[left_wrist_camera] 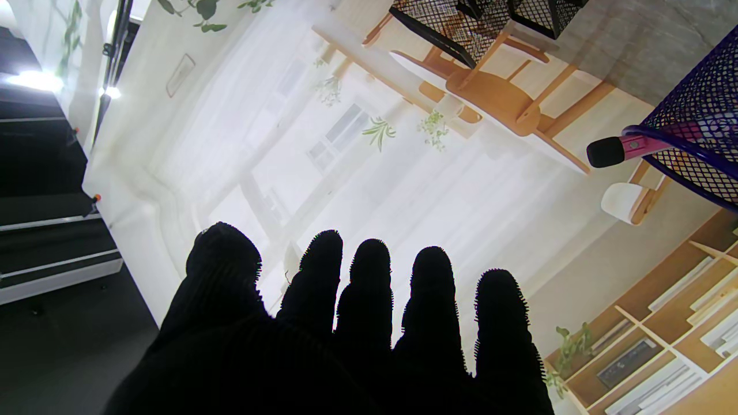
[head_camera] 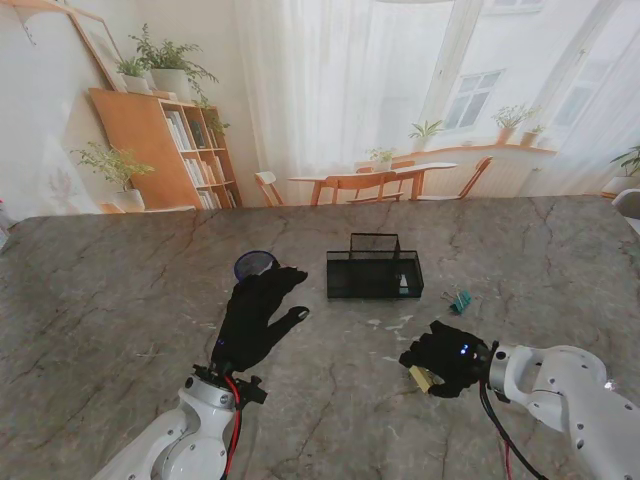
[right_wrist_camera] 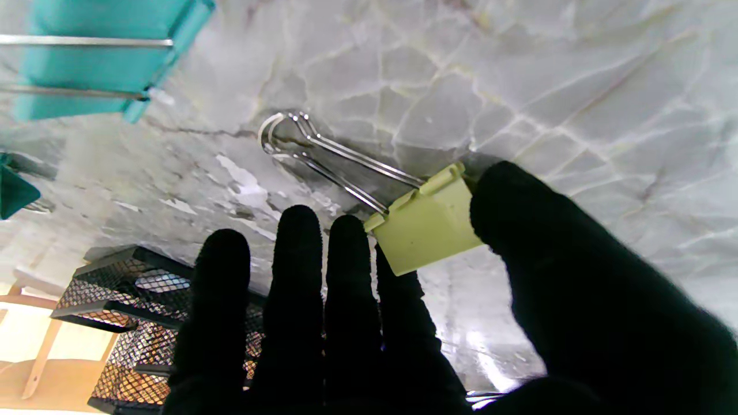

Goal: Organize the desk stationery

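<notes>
On 1 marble desk stand 1 black mesh organizer and 1 purple mesh cup. The left hand hovers, fingers spread, empty. The right hand pinches 1 yellow binder clip; 2 teal clips lie near.

Home-style room: bookshelf, dining chairs, plants, marble desk.

Yellow-green binder clip pinched in right hand, wire handles touching worktop. Teal clips lie right of black mesh organizer. Purple mesh cup far left.
</notes>
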Robot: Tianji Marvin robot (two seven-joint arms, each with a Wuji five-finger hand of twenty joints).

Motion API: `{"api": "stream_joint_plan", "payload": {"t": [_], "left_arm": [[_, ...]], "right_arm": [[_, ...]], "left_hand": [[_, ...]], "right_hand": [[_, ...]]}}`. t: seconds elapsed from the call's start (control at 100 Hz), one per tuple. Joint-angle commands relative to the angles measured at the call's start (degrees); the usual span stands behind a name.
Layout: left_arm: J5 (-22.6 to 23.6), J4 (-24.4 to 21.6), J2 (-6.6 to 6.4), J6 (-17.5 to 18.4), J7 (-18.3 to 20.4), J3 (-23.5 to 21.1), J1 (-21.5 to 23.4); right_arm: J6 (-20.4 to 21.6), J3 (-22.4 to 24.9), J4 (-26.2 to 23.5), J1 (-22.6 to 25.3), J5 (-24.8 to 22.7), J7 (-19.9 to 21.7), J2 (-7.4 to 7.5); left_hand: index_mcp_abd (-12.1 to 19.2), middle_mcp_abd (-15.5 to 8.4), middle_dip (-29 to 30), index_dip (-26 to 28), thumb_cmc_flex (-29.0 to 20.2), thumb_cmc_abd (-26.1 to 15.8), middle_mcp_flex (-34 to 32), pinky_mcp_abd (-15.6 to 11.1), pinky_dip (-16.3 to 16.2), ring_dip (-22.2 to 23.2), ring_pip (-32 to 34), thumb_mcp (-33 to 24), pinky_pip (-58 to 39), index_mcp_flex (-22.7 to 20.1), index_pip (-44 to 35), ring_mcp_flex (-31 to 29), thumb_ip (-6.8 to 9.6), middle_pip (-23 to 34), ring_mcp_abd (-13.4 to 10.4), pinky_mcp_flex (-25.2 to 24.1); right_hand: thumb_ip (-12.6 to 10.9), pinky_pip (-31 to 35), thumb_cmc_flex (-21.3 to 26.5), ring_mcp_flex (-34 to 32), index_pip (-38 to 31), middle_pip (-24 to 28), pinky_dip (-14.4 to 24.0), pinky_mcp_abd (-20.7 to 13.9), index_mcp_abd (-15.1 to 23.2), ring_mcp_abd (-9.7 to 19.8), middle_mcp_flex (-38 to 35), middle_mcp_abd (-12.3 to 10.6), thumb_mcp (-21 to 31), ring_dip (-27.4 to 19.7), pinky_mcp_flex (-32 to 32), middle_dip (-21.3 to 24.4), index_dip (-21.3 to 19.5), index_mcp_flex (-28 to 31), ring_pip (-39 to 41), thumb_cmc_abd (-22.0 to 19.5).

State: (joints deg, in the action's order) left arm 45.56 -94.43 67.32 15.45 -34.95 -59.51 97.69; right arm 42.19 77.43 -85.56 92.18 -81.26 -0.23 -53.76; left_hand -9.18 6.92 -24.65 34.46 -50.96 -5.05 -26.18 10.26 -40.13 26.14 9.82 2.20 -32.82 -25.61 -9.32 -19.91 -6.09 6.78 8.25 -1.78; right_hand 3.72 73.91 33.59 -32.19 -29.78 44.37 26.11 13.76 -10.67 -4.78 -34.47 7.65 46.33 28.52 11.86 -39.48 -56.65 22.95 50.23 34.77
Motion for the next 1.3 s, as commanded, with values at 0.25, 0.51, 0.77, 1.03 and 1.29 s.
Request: {"api": "stream_joint_plan", "payload": {"t": [0.25, 0.51, 0.77, 1.03, 1.29], "left_arm": [[-0.01, -0.53, 0.16, -0.08, 0.06, 0.21, 0.42], [-0.09, -0.71, 0.15, -0.26, 0.24, 0.14, 0.52], [-0.13, -0.73, 0.1, -0.25, 0.55, 0.21, 0.44], [-0.06, -0.91, 0.05, -0.43, 0.76, 0.11, 0.56], [-0.01, -1.08, -0.02, -0.64, 1.05, 0.03, 0.66]], "right_arm": [[-0.29, -0.31, 1.15, 0.7, 1.59, 2.88, -0.22], [-0.73, -1.01, 2.59, -0.13, 1.97, 0.52, -0.27], [-1.06, -0.4, 2.67, -0.1, 3.48, -0.36, -0.7], [-1.61, -0.41, 3.16, -0.63, 5.64, 0.29, -1.1], [-2.35, -0.7, 3.34, -1.17, 7.35, -0.15, -1.52]], "left_hand": [[1.26, -1.29, -0.16, 0.61, -0.9, -3.31, -0.74, 0.3, 0.75, 0.11, 0.0, 0.78, 1.31, -0.74, -0.7, -1.37, 2.34, -0.16, -1.58, -0.04], [1.19, -1.25, -0.17, 0.62, -0.98, -3.36, -0.81, 0.31, 0.72, 0.15, 0.06, 0.79, 1.26, -0.85, -0.75, -1.44, 2.32, -0.14, -1.54, -0.04], [1.32, -1.23, -0.17, 0.62, -1.05, -3.47, -0.81, 0.31, 0.72, 0.16, 0.08, 0.81, 1.26, -0.85, -0.75, -1.47, 2.3, -0.13, -1.58, -0.03], [1.18, -1.25, -0.17, 0.62, -1.12, -3.47, -0.83, 0.38, 0.71, 0.18, 0.11, 0.83, 1.23, -0.87, -0.77, -1.53, 2.29, -0.13, -1.49, -0.03], [1.3, -1.28, -0.17, 0.62, -1.19, -3.52, -0.78, 0.31, 0.71, 0.2, 0.11, 0.82, 1.22, -0.85, -0.76, -1.49, 2.29, -0.14, -1.55, -0.05]], "right_hand": [[0.83, 1.77, 2.5, -6.37, -10.29, -2.34, 1.33, -0.04, 8.95, 2.4, -8.06, -3.22, 0.91, -0.02, 6.17, 4.53, 5.32, 8.45, -0.76, -0.91], [6.65, 2.71, 9.9, -14.34, -26.98, -4.58, 0.37, -1.73, 16.49, 5.37, -17.46, -6.53, 1.33, -1.26, 14.13, 3.78, 19.83, 9.09, -0.81, 3.55], [6.35, 3.22, 11.96, -19.19, -31.31, -5.4, -0.44, -2.9, 20.97, 7.05, -23.3, -8.82, 1.51, -2.33, 18.51, 2.86, 22.22, 12.36, 0.06, 2.64], [5.71, 3.15, 11.57, -21.52, -31.38, -6.16, -1.14, -3.73, 22.2, 8.1, -25.63, -9.59, 2.19, -3.79, 20.74, 2.76, 22.91, 13.73, 0.37, 3.1], [5.79, 3.25, 11.15, -22.61, -31.41, -6.65, -1.61, -3.98, 22.94, 8.57, -26.97, -9.97, 3.18, -4.43, 21.57, 2.83, 23.51, 14.73, 0.64, 4.19]]}}
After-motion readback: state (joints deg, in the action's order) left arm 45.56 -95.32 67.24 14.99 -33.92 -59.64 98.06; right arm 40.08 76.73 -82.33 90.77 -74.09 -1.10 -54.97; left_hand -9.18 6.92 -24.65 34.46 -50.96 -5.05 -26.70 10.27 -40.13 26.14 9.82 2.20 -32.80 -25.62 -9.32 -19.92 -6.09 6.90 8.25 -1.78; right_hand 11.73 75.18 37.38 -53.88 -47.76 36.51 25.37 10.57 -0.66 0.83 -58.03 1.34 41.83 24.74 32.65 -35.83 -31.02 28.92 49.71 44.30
